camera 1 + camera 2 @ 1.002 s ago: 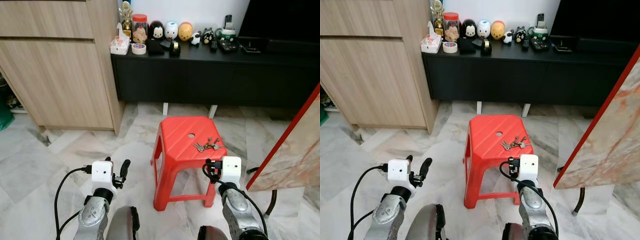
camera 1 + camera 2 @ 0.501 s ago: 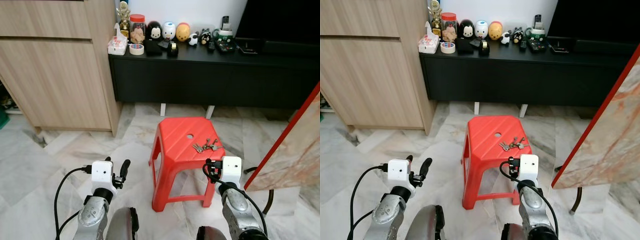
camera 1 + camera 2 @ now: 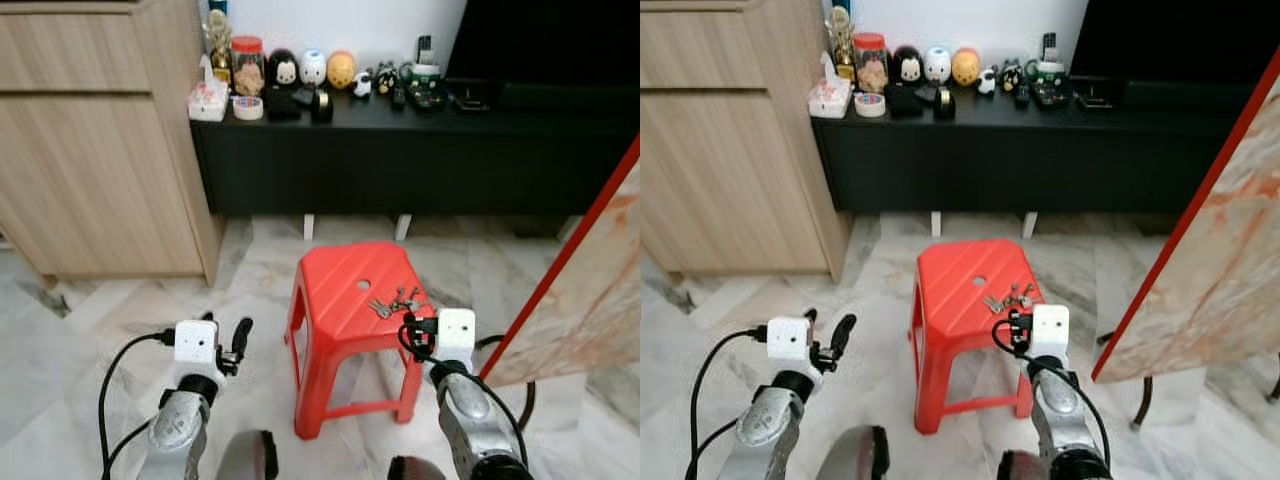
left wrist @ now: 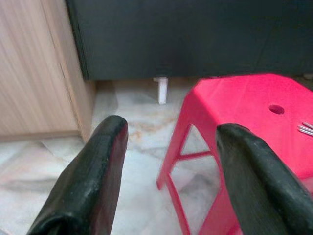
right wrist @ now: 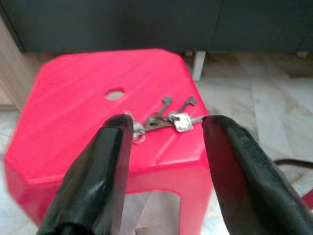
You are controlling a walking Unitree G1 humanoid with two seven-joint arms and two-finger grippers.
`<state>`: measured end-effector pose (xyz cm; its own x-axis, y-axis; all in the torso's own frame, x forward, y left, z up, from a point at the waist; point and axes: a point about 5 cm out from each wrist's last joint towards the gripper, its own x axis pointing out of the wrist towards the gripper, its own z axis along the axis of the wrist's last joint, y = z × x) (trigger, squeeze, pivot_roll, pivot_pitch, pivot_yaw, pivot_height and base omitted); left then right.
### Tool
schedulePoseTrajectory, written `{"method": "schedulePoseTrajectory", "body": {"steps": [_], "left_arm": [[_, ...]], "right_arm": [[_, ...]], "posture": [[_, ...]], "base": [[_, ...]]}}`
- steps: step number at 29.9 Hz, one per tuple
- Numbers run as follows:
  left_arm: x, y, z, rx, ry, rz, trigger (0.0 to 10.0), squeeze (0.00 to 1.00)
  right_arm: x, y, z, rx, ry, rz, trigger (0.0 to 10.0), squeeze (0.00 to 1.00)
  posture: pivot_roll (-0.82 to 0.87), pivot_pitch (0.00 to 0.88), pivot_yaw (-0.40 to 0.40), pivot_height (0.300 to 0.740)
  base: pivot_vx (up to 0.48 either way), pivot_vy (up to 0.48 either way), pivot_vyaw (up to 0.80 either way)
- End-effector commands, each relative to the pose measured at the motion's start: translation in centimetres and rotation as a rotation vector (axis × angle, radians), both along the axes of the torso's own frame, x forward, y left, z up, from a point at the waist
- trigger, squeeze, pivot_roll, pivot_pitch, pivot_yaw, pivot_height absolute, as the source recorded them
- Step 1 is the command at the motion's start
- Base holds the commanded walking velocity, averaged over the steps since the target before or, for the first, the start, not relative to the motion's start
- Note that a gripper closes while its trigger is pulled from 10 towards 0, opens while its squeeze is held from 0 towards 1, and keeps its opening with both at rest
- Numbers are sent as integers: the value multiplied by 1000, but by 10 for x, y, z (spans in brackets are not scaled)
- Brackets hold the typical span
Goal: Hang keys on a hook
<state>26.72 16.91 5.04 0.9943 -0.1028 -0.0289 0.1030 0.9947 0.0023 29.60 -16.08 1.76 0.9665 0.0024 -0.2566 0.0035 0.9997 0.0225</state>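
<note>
Keys (image 5: 168, 119) lie on the red stool (image 5: 83, 122), framed by the right pincer's (image 5: 164, 161) spread fingers; left pincer (image 4: 168, 161) gapes likewise.

Keys (image 3: 396, 301) sat on the stool (image 3: 335, 300), toward its right side. A low cabinet (image 3: 400, 150) stood behind it, a wooden cupboard (image 3: 90, 160) to the left.

— Bright, even indoor light across the head views; no hard glare on the marble floor (image 3: 90, 330), only a soft sheen.

— Sharp?

— Slightly soft throughout. Deep shade under the black cabinet (image 3: 400, 160), faint shadow beneath the red stool (image 3: 350, 320).

— And at the wrists?

— Well lit too. Close black fingers (image 5: 98, 176) blurred and out of focus, stool top rather saturated, keys (image 5: 166, 119) reasonably crisp with small glints. Left fingers (image 4: 93, 176) equally blurred, background soft.
</note>
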Motion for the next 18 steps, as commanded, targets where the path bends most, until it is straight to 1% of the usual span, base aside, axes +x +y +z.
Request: {"method": "schedulePoseTrajectory", "body": {"steps": [1,7,14,18], "left_arm": [[0,1,-2,9,16,0,10000,0],[1,1,-1,9,13,1,10000,0],[2,1,-1,10,12,-6,10000,0],[2,1,-1,11,12,-6,10000,0]], "right_arm": [[1,1,0,10,-1,-3,10000,0],[0,2,-2,21,13,11,10000,0],[1,4,-1,30,1,24,10000,0],[1,6,0,34,0,33,10000,0]], "posture": [[114,0,-57,598],[114,0,-56,598],[113,0,-53,598],[112,0,-52,598]], "base": [[251,0,0],[252,0,0],[250,0,561],[251,0,0]]}}
